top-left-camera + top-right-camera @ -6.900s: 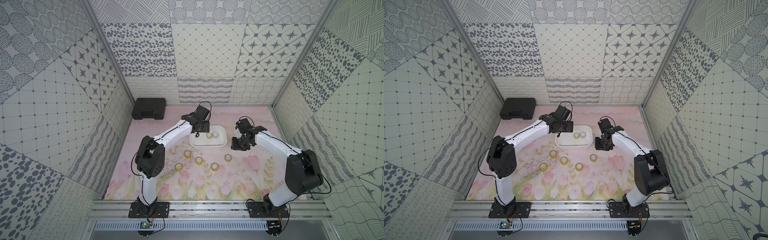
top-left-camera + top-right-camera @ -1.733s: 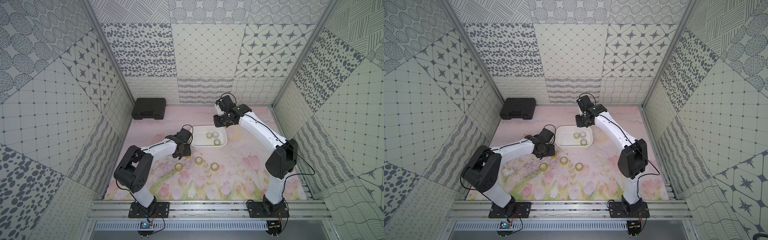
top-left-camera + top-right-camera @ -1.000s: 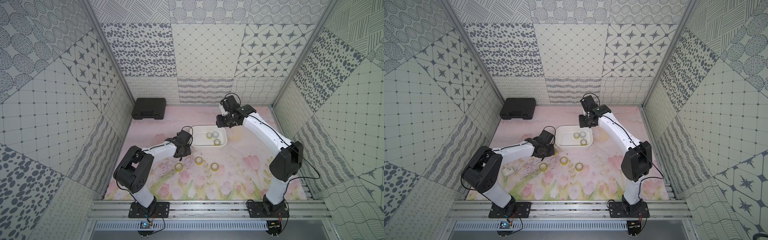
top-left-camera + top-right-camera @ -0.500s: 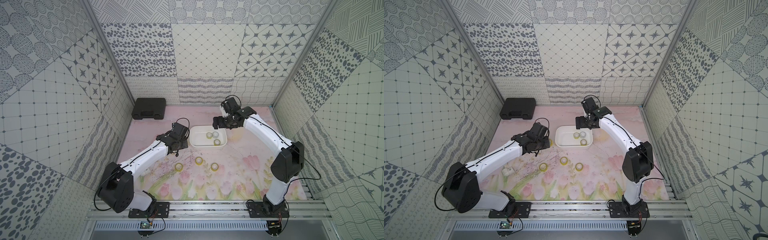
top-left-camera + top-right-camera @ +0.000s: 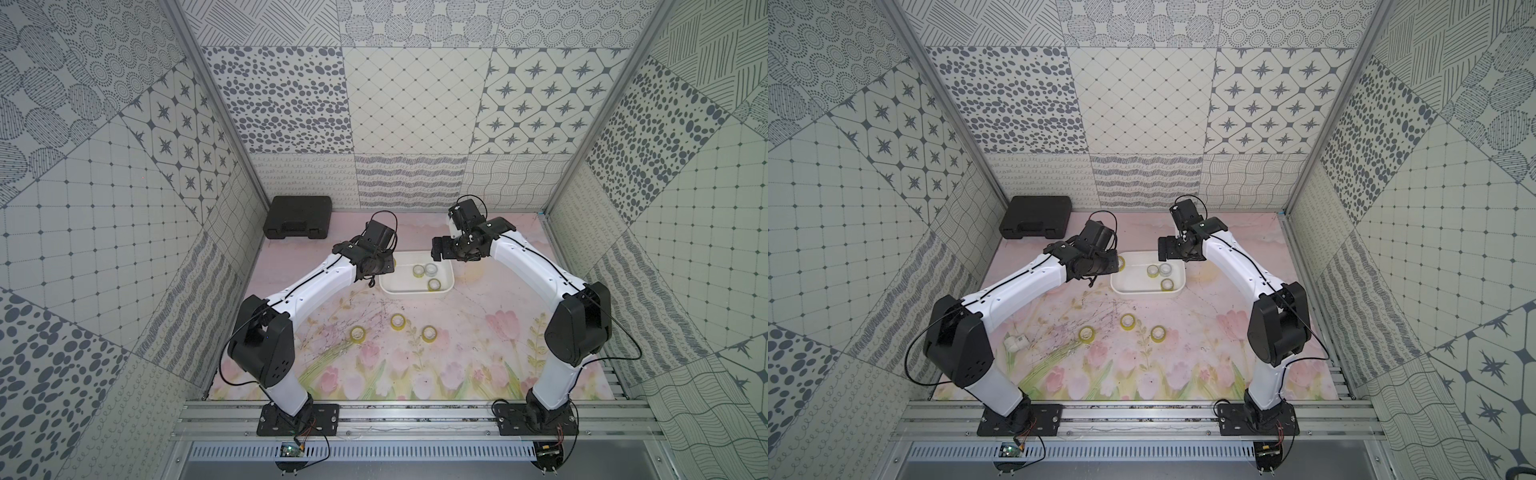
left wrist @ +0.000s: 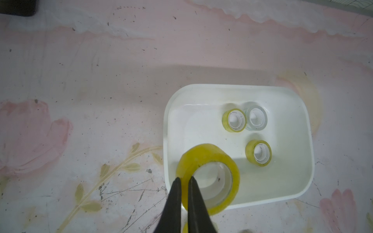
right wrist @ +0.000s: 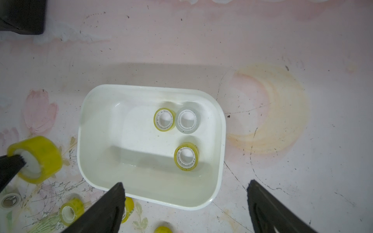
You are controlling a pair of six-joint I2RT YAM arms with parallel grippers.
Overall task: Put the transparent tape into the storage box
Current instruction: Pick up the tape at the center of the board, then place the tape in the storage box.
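Transparent tape (image 6: 203,154) in left hand (image 6: 185,179); top views mostly hide it.

1. Your storage box (image 7: 121,131) is plain white.
2. In it, the yellow-tinted tape rings (image 7: 155,121) and the colourless grey ring (image 7: 198,122) have white cores.
3. The held tape ring (image 6: 203,155) is bright yellow, with a white core.
4. The loose tape rings (image 5: 398,328) on the mat are yellow.
5. The mat (image 5: 457,357) is pale pink, printed with tulips and green leaves.
6. Your left arm (image 5: 316,282) and right arm (image 5: 528,266) are white with black joints.
7. The hard case (image 5: 298,217) is black.
8. The walls (image 5: 415,104) show grey dots, stars and grids on off-white.
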